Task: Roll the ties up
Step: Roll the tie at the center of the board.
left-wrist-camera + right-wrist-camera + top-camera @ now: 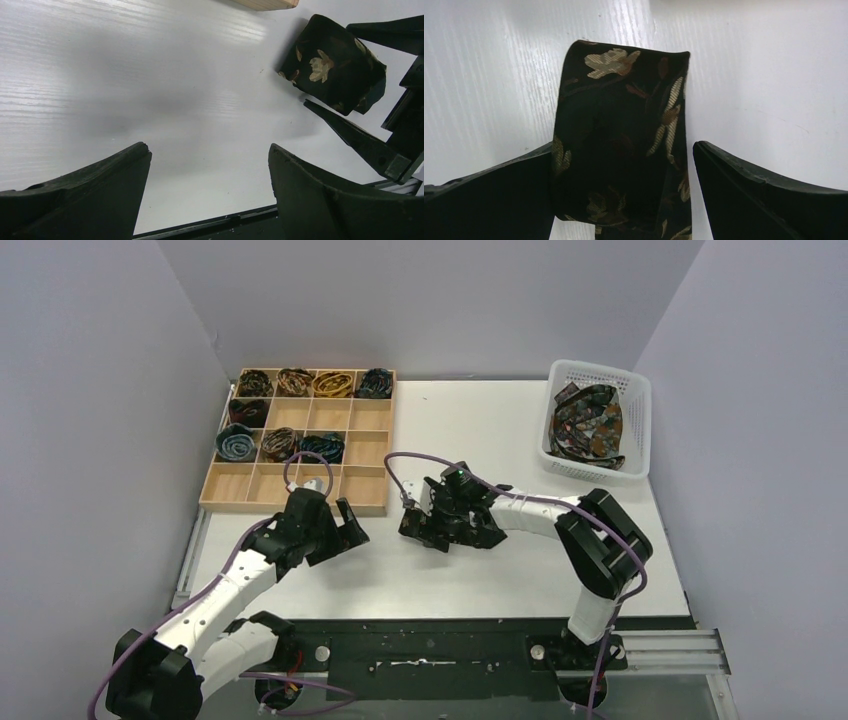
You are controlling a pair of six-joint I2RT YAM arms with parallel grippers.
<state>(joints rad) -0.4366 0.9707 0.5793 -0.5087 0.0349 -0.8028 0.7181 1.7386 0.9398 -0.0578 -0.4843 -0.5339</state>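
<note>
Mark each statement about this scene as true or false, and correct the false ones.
1. The white plastic basket holds a heap of patterned ties. True.
2. The left gripper is shut on a tie. False: it is open above the bare white table.
3. The right gripper stands open around a black fabric tie with gold flowers. True.
4. Every compartment of the wooden tray is filled. False: half are empty.

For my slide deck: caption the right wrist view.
Open right tool straddles a dark, gold-flowered fabric necktie lying on the white table.
</note>
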